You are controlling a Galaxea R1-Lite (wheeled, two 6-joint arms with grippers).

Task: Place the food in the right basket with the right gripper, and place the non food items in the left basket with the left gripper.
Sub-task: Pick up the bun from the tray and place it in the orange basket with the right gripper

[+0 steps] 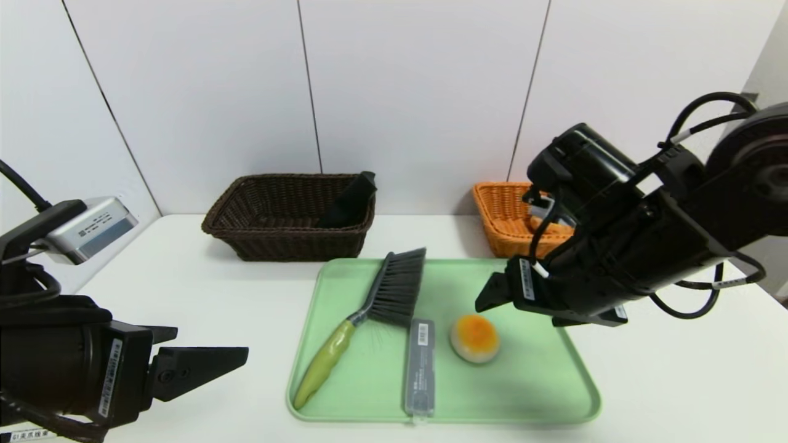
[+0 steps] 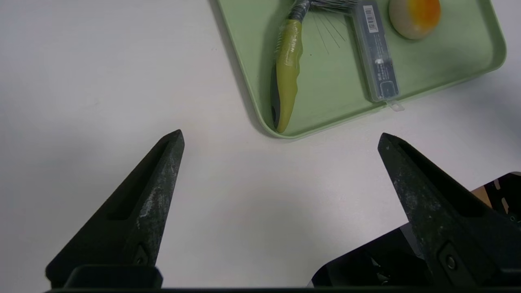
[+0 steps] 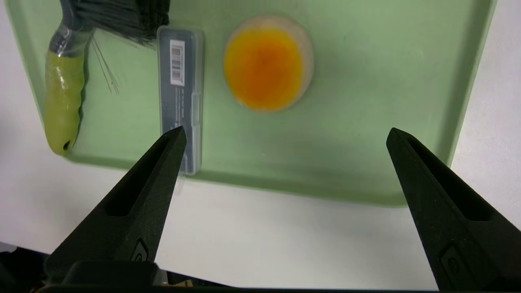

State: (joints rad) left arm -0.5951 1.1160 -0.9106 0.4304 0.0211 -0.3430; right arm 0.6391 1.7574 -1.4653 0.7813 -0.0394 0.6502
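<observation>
Right gripper (image 3: 285, 134) is over the green tray (image 1: 542, 381) now, claws spread wide and empty, pointing down at the pale bun (image 1: 474, 338) with the orange top. That bun sits on the tray's right half, just beside the slim grey case (image 1: 420, 365) but apart from it. It looks soft and light to me, the sort of thing that would dent, so I'd want the claws either side of its round flank, closing gently, not pressing on the glazed top.

Left gripper (image 2: 281, 138) hangs over the bare table off the tray's near left corner, claws equally wide, nothing in them.

The brush (image 1: 369, 311) lies slantwise on the tray, bristles touching the top end of the case, green handle toward the near left corner. The handle looks stiff, and it is the obvious place to take hold. The case looks flat, hard and slick, tricky to pinch; it carries a white barcode label and some small print I can't read.

Up at the back, the black pouch (image 1: 349, 200) already leans in the dark basket (image 1: 271, 237). The orange basket (image 1: 508, 224) is half hidden behind the right arm, something pale peeking inside it, too covered to name
</observation>
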